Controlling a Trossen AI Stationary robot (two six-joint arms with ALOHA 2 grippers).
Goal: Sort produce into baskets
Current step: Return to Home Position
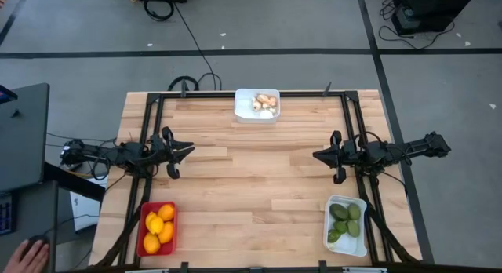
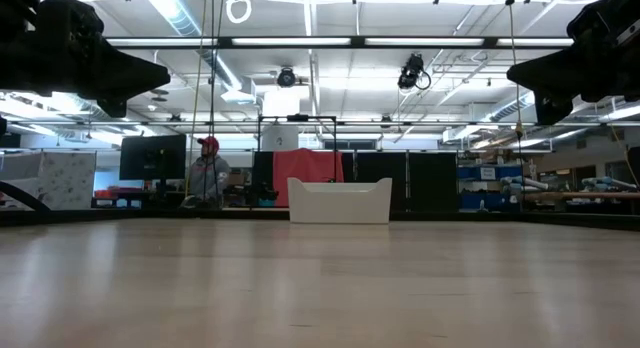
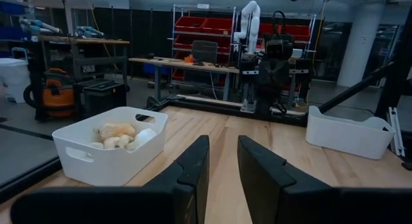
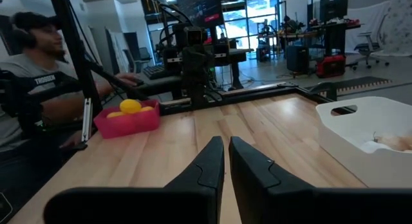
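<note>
Three baskets stand on the wooden table. A white one at the far middle holds pale mushroom-like pieces. A red one at the near left holds yellow-orange fruits. A white one at the near right holds dark green fruits. My left gripper hangs level above the table's left side with a narrow gap between its fingers and nothing in it. My right gripper hangs level above the right side, fingers shut and holding nothing.
Bare wood lies between the two grippers and the three baskets. A black frame runs along the table's edges. A person sits beside the near left corner, one hand by the table's left edge.
</note>
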